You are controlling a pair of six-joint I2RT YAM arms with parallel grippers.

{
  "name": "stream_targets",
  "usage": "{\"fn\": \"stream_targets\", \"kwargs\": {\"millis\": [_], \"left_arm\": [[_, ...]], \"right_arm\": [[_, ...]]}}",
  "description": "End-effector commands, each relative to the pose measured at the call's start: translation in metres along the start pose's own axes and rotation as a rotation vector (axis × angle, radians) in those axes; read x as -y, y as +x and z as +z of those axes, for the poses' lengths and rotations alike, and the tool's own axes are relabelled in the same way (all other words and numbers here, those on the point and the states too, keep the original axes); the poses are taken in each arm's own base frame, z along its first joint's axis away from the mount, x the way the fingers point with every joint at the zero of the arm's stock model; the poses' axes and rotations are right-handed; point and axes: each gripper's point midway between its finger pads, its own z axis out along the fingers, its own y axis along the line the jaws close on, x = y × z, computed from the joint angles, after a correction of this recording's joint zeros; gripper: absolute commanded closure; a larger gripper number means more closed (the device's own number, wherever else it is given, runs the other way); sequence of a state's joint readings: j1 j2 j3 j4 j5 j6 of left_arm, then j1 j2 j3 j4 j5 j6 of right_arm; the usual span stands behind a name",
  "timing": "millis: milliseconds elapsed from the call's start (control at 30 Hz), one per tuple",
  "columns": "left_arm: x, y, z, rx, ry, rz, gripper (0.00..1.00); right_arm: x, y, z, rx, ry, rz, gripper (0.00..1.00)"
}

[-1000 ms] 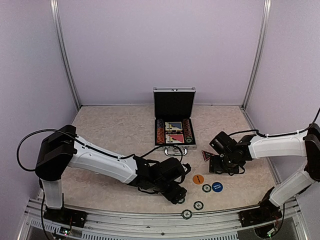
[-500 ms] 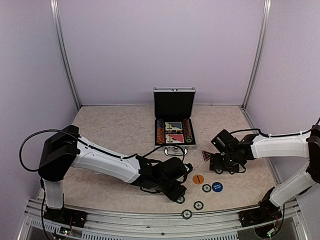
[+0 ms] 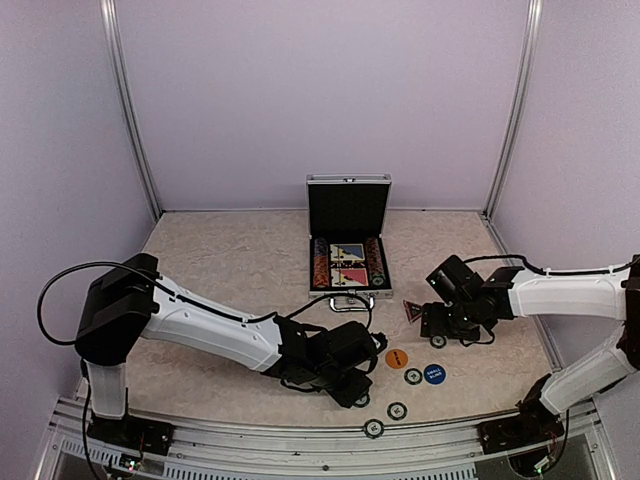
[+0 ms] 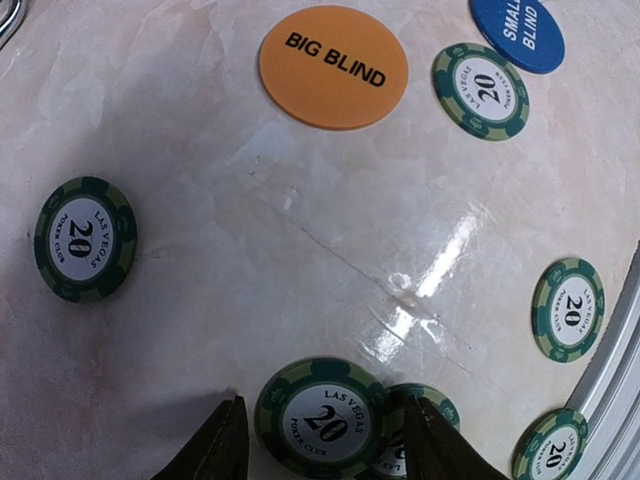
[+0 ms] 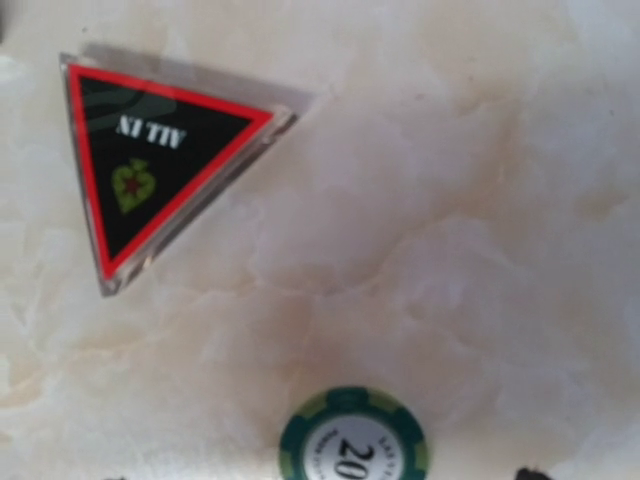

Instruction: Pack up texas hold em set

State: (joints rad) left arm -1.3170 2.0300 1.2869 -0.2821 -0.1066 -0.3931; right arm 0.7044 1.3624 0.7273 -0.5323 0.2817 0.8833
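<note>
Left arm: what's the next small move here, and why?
Probably close the left tool on the green 20 chip: its fingers flank that chip, seemingly with slight gaps, and it lies partly over a second chip.

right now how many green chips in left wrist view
6 green chips: one at the left hand, one under it, one far left, one by the blue disc, two near the right edge; others may be hidden.
</note>
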Motion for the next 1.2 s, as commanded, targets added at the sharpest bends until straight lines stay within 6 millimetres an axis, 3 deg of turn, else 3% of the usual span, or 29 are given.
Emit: {"fn": "stream_targets", "kwargs": {"millis": [0,433,933,1167], "left_arm": [[0.0,0.021,0.009,-0.077,-0.022,0.01,0.49],[0.009,0.009,0.004,-0.035,0.024,0.008,0.62],[0.013,-0.012,-0.021,0.046,0.017,0.014,0.63],[0.015,-0.009,-0.022,0.052,0.012,0.025,0.63]], "right_arm": [[0.001,-0.009,-0.008,0.03,-0.005,0.015,0.17],[0.002,-0.013,-0.012,0.041,-0.003,0.015,0.17],[0.001,-0.014,-0.012,0.042,-0.01,0.006,0.17],[0.0,-0.013,-0.012,0.039,-0.023,0.005,0.17]]}}
